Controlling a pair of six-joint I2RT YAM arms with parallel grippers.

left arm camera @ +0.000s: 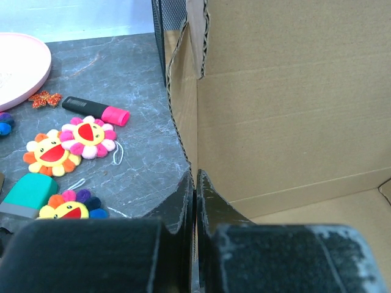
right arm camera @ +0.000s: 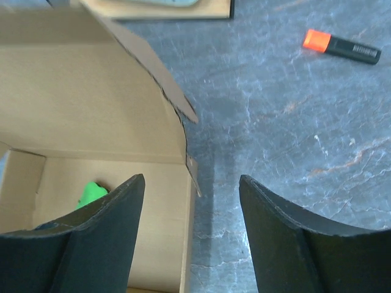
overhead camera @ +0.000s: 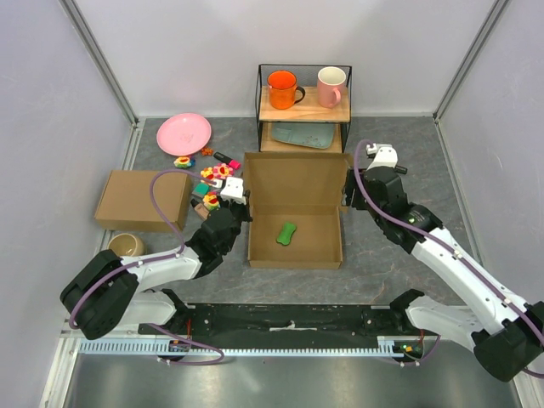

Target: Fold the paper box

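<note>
We find the paper box (overhead camera: 314, 248) in the middle of the bench (overhead camera: 408, 161), just in front of the wire shelf (overhead camera: 303, 106). Its tray is formed and its lid is raised along the far side. A small green object (overhead camera: 287, 233) lies on the tray floor.

Our left pincer (left arm camera: 194, 183) is closed on the left side flap of the raised lid, the cardboard pinched thin between its fingers. We judge this grip is there to hold that flap while the other side is worked.

Our right pincer (right arm camera: 191, 178) hangs at the box's right side with its jaws wide apart, gripping nothing. The right wall's edge and the lid's loose side flap stand in the gap, touching neither finger. That placement suggests to us that it is lined up to catch the flap and tuck it inside the wall before the lid comes down.
</note>
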